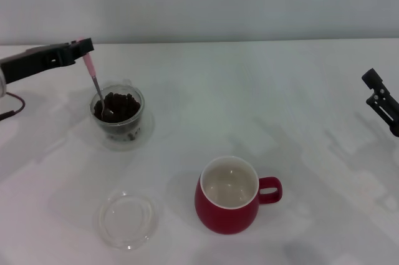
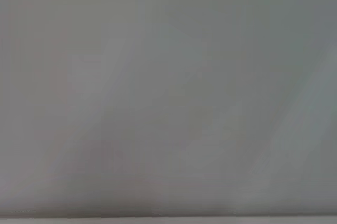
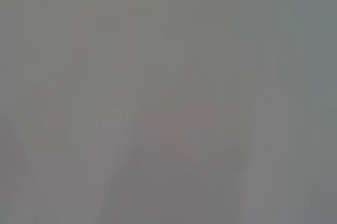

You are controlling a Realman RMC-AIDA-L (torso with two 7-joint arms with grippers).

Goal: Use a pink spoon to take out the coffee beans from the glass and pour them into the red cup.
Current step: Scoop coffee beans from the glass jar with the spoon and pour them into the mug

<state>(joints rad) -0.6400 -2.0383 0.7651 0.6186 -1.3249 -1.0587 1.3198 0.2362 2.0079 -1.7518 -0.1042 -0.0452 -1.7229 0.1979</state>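
Observation:
In the head view my left gripper point(image 1: 82, 48) is shut on the pale pink handle of the pink spoon point(image 1: 93, 78), above and left of the glass point(image 1: 118, 115). The spoon hangs steeply down with its metal bowl dipped among the dark coffee beans point(image 1: 118, 104) that fill the glass. The red cup point(image 1: 227, 195) stands nearer the front, right of the glass, its cream inside empty and its handle pointing right. My right gripper point(image 1: 380, 100) is parked at the far right edge. Both wrist views show only plain grey.
The glass stands on a clear round saucer point(image 1: 144, 133). A flat shallow clear glass dish point(image 1: 126, 219) lies at the front left, left of the red cup. The table top is white, with a pale wall behind.

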